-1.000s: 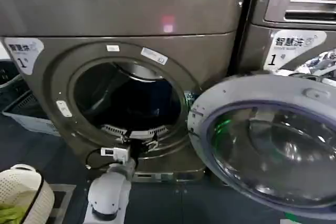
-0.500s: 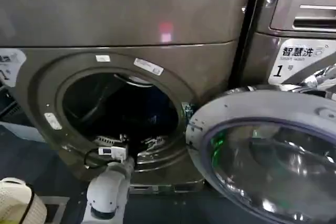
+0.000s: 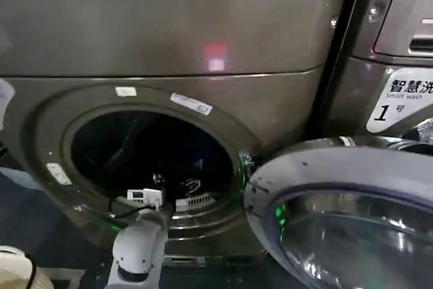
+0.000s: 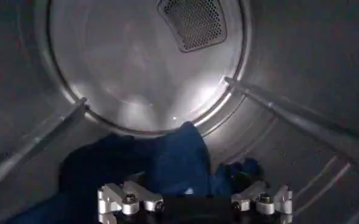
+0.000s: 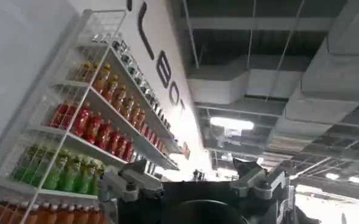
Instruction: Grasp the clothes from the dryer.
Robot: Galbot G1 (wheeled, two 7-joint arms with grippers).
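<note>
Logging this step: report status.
Left hand open inside the dryer, just short of the clothes. Right hand open, raised, idle. Door open, path clear.

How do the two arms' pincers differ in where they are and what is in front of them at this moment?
The left pincer is inside the dryer, reaching through its porthole, while the right pincer is out in the room, pointed up toward the ceiling. The left pincer has the clothes lying on the drum floor just ahead of it; the right pincer has a drinks shelf beside it and no fabric near. Both show bare metal fingers holding nothing.
</note>
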